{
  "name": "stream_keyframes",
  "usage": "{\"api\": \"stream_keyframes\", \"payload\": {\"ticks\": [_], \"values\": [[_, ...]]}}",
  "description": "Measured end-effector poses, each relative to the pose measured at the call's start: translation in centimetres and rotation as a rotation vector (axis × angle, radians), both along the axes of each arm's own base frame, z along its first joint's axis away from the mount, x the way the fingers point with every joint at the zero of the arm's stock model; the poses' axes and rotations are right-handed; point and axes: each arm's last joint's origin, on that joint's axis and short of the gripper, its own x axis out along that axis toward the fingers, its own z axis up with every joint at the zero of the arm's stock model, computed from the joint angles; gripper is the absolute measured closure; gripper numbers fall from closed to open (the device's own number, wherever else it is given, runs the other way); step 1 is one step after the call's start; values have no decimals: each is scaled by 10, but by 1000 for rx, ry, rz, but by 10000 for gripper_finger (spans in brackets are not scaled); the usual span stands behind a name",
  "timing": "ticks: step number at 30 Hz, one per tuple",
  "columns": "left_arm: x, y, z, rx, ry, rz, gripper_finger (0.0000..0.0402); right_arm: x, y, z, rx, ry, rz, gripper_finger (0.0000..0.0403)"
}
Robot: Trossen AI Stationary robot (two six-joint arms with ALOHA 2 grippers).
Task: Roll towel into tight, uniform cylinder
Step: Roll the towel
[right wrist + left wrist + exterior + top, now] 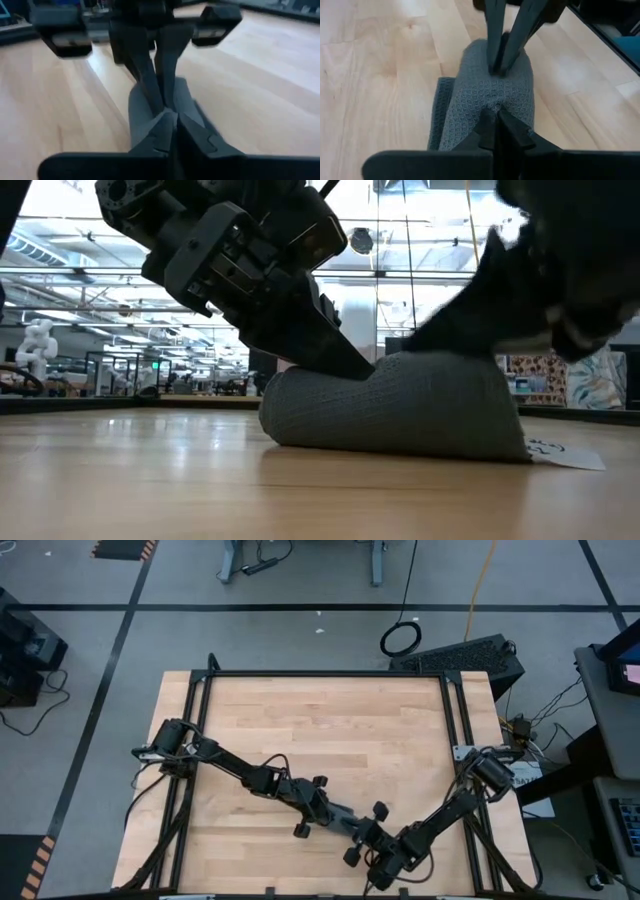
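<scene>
No containers on the table; bare wood only.

The towel lies as a rolled grey cylinder on the near part of the table, between the two arms' tips. Low view: the roll rests flat on the wood, one end rounded, a small white tag sticking out at the other end on the tabletop.

Left gripper: fingers drawn together to a narrow point, pinching the towel's waffle-weave fabric at one end of the roll.

Right gripper: fingers likewise closed tight, nipping the towel at the opposite end. Each wrist view shows the other arm's fingers meeting the cloth from the far side.

High view: both arms converge near the table's front edge; the towel is mostly hidden beneath them.
</scene>
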Motion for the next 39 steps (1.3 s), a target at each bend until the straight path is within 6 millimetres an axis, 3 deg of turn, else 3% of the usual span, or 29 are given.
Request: {"api": "stream_keyframes", "payload": {"ticks": [5, 10, 14, 20, 22, 35, 39], "values": [[-2, 1, -2, 7, 32, -3, 391, 1, -1, -21, 32, 38, -4, 400], [-4, 1, -5, 21, 76, -2, 391, 0, 0, -26, 47, 33, -13, 398], [-4, 2, -6, 25, 82, -1, 391, 0, 0, -13, 21, 52, 18, 401], [-3, 10, -6, 23, 86, 21, 391, -1, -1, 26, -61, 2, 38, 400], [-2, 11, -6, 22, 84, 25, 391, 1, -1, 29, -87, 4, 50, 402], [-2, 13, -5, 20, 75, 31, 391, 19, -18, -21, -55, 97, 7, 403], [-8, 15, 11, 29, 93, 27, 386, 20, -19, -29, -33, 82, -16, 403]]}}
